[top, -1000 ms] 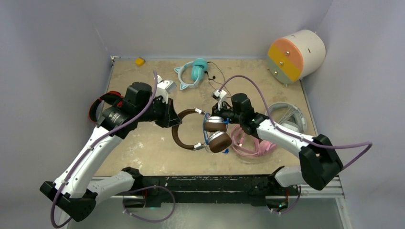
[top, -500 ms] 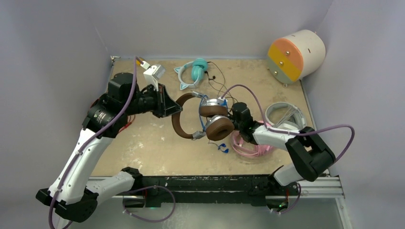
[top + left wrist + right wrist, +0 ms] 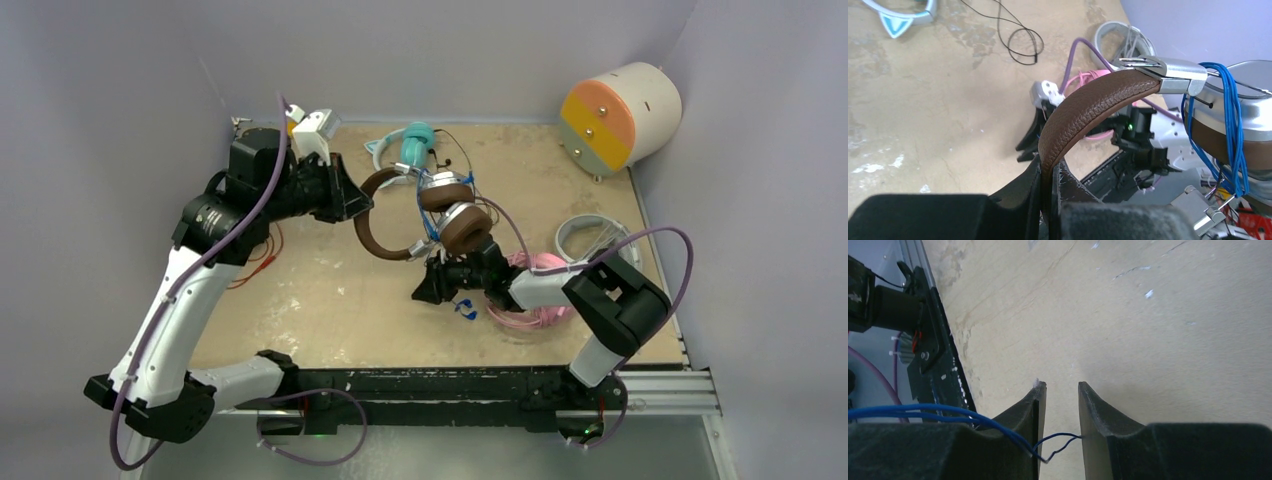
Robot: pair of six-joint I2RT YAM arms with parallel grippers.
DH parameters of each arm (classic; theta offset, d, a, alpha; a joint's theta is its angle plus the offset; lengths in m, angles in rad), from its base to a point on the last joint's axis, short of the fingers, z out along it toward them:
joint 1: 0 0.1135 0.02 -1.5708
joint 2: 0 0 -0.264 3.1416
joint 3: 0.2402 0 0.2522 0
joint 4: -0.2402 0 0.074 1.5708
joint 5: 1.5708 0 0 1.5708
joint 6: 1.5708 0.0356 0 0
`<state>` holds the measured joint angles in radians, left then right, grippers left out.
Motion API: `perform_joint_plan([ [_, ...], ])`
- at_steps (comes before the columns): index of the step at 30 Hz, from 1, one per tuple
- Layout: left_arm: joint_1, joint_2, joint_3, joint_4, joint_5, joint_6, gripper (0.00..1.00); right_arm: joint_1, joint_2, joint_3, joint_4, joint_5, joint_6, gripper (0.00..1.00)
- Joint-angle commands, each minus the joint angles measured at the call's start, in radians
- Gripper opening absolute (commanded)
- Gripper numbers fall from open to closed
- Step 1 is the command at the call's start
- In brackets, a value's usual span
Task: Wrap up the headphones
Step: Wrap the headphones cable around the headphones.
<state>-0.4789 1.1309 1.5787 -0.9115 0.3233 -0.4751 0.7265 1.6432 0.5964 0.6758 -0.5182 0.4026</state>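
The brown headphones point(image 3: 385, 243) with silver cups point(image 3: 447, 196) hang above the table at centre back. My left gripper point(image 3: 358, 205) is shut on the brown leather headband point(image 3: 1088, 107), pinched between both jaws. A blue cord point(image 3: 1228, 115) is wound round the cups, and a loose end point(image 3: 462, 308) trails down. My right gripper point(image 3: 424, 290) sits low in front of the cups, with its jaws apart. A slack loop of the blue cord point(image 3: 1068, 437) crosses the gap between them, unpinched. The pink pair point(image 3: 530, 305) lies by the right arm. The grey-white pair point(image 3: 592, 240) lies further right.
Teal cat-ear headphones point(image 3: 403, 150) with a thin black cable lie at the back. An orange-and-cream cylinder point(image 3: 620, 115) stands at the back right corner. A red cable point(image 3: 255, 268) shows under the left arm. Black rails point(image 3: 430, 380) run along the front edge.
The left arm carried the brown headphones up and toward the back. The right gripper came away from the cups, dropped toward the front and opened, letting the blue cord go slack.
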Motion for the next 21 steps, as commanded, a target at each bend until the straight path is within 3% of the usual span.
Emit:
perform_joint_plan([
  [1, 0.035, 0.039, 0.112, 0.027, -0.075, 0.007, 0.0, 0.037, 0.01, -0.012, 0.049, 0.046, -0.013, 0.33],
  [6, 0.106, 0.101, 0.184, 0.017, -0.062, 0.012, 0.0, 0.064, -0.029, -0.102, 0.154, 0.025, 0.026, 0.32],
  [9, 0.144, 0.12, 0.185, 0.037, -0.046, -0.002, 0.0, 0.097, -0.083, -0.144, 0.192, -0.021, 0.017, 0.23],
  [12, 0.173, 0.127, 0.165, 0.059, -0.078, -0.008, 0.0, 0.151, -0.172, -0.178, 0.216, -0.053, -0.002, 0.21],
  [15, 0.2, 0.127, 0.136, 0.074, -0.108, -0.001, 0.0, 0.195, -0.299, -0.195, 0.174, -0.049, -0.023, 0.19],
  [21, 0.237, 0.118, 0.089, 0.072, -0.219, 0.043, 0.0, 0.204, -0.576, -0.168, -0.022, -0.029, -0.028, 0.05],
])
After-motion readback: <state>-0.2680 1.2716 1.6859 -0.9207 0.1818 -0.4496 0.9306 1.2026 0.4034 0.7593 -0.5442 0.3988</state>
